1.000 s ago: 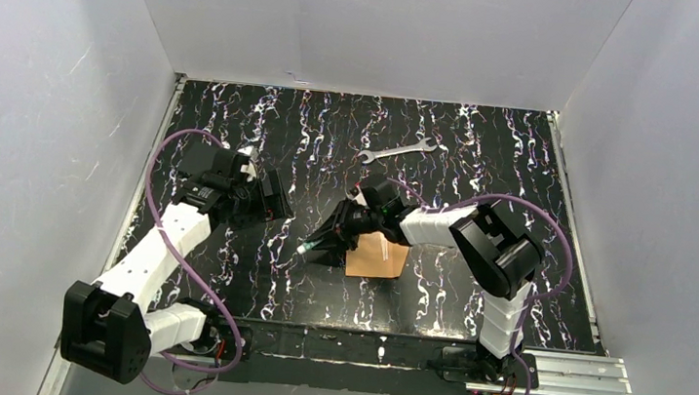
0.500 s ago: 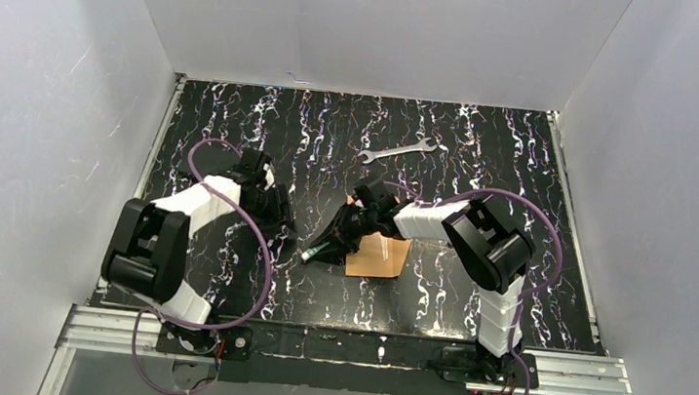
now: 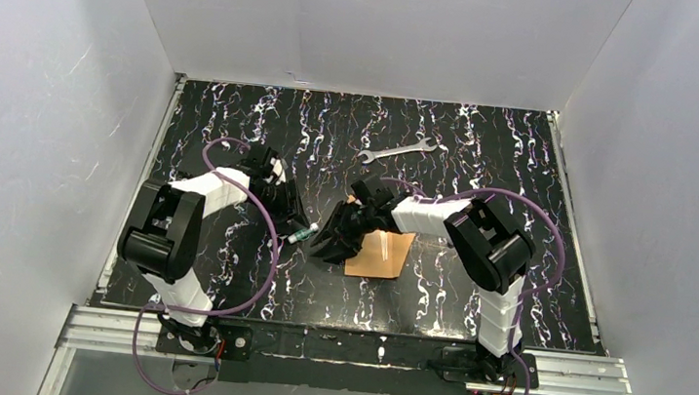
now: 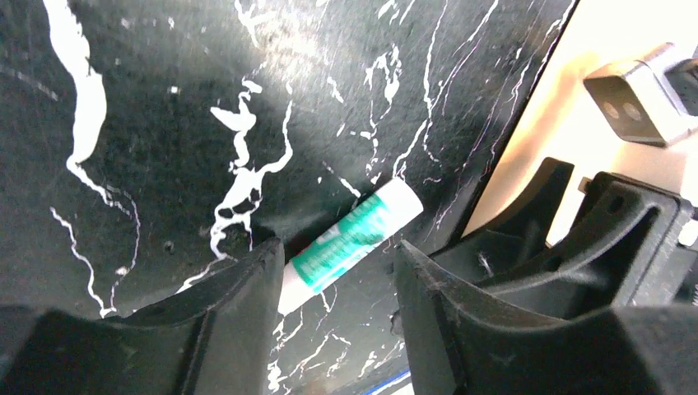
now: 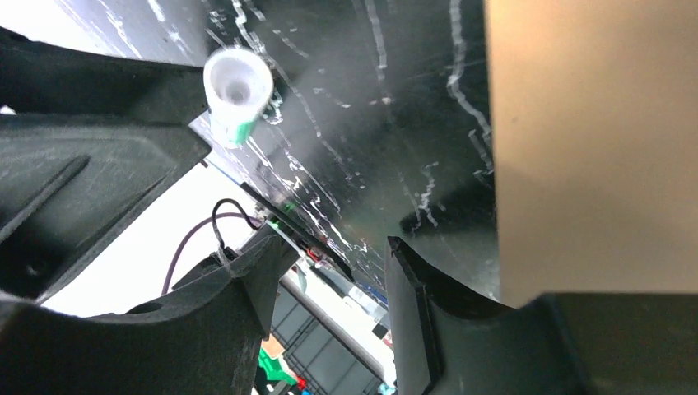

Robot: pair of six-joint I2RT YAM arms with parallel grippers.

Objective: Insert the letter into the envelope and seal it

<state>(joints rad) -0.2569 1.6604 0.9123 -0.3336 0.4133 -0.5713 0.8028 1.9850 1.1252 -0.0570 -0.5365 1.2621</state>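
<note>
Straddling the glue stick (image 4: 352,234) with my left claw (image 4: 336,255) part open (nothing gripped yet), I'd lower, centre it between the fingers (image 4: 239,304), then squeeze gently.

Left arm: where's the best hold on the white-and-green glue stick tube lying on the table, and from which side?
Take the white-and-green glue stick tube at its green-labelled middle, from above, closing across its width. It lies flat and diagonal on the black marbled table, a round barrel likely to roll if pinched at an end. The open left gripper straddles it.
</note>
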